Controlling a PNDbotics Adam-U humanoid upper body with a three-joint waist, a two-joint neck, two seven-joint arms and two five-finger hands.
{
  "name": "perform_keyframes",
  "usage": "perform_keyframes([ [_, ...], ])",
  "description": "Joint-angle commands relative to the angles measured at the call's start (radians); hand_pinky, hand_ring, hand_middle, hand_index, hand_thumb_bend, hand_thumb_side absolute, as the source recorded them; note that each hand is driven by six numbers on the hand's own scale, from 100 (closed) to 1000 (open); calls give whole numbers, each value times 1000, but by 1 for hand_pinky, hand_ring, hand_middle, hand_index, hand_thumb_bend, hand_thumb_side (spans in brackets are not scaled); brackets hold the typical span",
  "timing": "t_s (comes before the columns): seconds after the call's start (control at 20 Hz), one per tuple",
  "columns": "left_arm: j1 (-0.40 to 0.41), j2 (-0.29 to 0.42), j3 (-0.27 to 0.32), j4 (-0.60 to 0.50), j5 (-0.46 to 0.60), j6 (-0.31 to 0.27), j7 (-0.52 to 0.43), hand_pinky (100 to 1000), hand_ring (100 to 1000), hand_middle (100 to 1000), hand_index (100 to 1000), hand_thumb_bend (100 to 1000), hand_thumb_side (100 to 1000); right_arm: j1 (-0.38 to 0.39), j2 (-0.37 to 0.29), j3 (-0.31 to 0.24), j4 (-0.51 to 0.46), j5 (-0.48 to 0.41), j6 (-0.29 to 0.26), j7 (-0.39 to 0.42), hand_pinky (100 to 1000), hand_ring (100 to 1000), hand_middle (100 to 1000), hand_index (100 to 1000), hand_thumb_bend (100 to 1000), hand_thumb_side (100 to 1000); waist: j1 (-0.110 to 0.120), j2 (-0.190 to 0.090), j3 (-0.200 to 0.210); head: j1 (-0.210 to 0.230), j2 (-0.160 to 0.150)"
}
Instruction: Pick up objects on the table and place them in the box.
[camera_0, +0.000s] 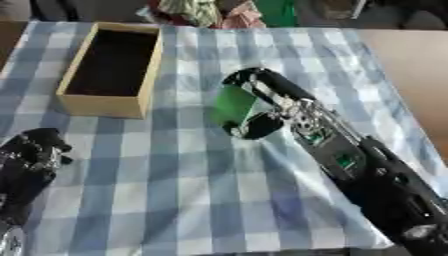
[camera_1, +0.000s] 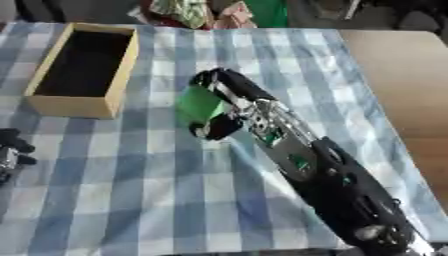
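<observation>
Fingers and thumb of my right hand (camera_0: 262, 107) curl round a green object (camera_0: 232, 104), holding it above the checked tablecloth (camera_0: 201, 190), right of the wooden box (camera_0: 109, 105). It looks small, light and fairly stiff, so I judge this across-the-body hold suits it. My left hand (camera_0: 31, 155) rests curled, empty, lower left.

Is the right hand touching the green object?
Touching. The left eye view shows the right hand with fingers and thumb curled round the green object, no gap between them.
</observation>
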Motion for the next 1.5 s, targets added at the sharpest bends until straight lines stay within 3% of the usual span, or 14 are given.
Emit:
perform_keyframes([
  [0.05,-8,20,-3,-13,0,-1,-3,549,604,511,660,100,207,-55,-29,-10,-19,-6,12,5,892,967,487,664,324,100,3,-17,5,1,-7],
  [0.55,-29,18,-16,-18,1,0,-17,549,604,511,660,100,207,-256,25,3,128,27,7,5,887,952,487,670,323,100,3,-6,62,-22,-33],
  [1.0,-58,14,-37,-22,3,3,-39,548,604,510,659,100,208,-367,149,2,324,84,-40,-41,873,948,495,701,313,100,1,11,136,-57,-60],
  [1.25,-64,12,-43,-23,5,5,-45,548,604,510,659,100,208,-411,232,-21,470,107,-60,-119,860,945,513,738,318,100,3,16,167,-72,-65],
  [1.45,-66,9,-46,-23,6,6,-49,548,604,510,659,100,208,-430,274,-37,556,139,-78,-193,861,950,602,806,332,100,4,18,179,-79,-66],
  [1.5,-66,9,-46,-22,6,6,-49,548,604,510,659,100,208,-432,280,-39,568,145,-83,-205,867,961,675,834,333,100,4,19,181,-80,-66],
])
